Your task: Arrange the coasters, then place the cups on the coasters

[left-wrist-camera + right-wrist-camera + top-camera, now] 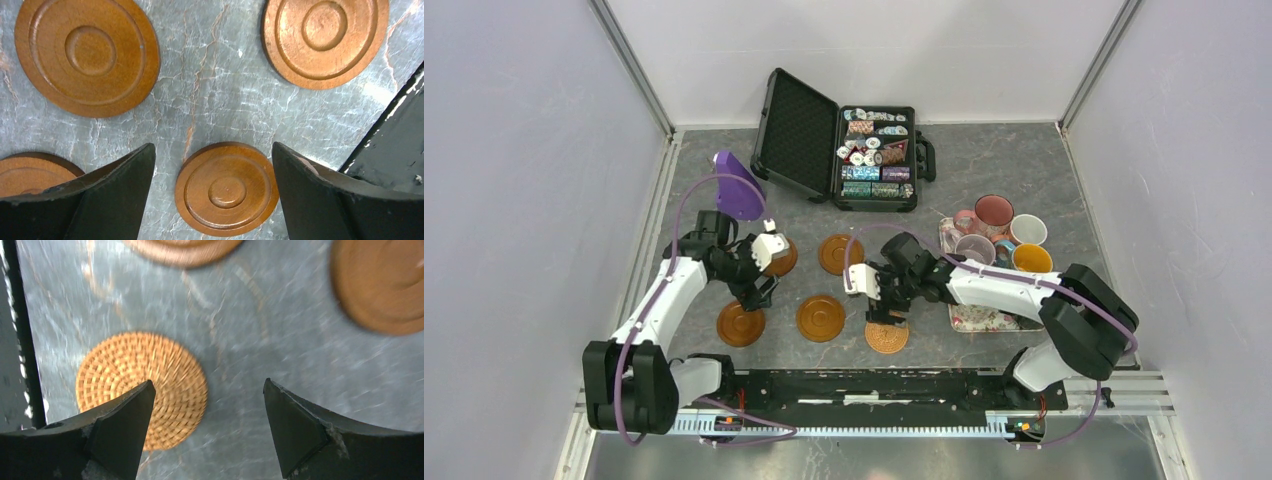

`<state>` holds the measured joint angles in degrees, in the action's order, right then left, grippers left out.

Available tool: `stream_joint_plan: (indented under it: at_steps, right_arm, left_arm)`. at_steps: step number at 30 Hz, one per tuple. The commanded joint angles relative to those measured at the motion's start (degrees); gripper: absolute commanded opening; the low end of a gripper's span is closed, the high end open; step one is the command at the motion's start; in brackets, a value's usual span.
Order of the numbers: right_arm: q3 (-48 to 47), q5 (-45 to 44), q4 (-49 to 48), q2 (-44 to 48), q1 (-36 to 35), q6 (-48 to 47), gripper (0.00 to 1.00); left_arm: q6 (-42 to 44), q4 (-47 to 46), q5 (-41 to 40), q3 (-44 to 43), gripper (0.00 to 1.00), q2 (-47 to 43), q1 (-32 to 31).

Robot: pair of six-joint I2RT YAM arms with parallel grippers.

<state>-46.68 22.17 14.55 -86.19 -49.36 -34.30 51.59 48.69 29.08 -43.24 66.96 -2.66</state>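
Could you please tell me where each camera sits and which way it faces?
Top external: above and behind the arms, looking down on them and the table.
Left wrist: on its arm, facing down at wood coasters; open jaws at bottom.
Right wrist: likewise, facing down at the woven coaster; open jaws at bottom.
Shared: top and right wrist both show the woven coaster.
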Motion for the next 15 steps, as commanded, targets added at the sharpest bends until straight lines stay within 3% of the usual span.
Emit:
stream_joint_plan:
  at_steps: [1,15]
  right_arm:
    - [3.71,-3.92,1.00,2.41,-0.07,-1.32,0.87]
    - [4.78,-12.24,0.74,-0.18,0.86,-1.30,0.80]
  left_arm:
    - [-6.84,-3.59,0.00,-2.11,0.93,-2.00,-2.48]
    - [-9.25,-5.62,-2.09,-1.40,0.93,-3.06,-3.95]
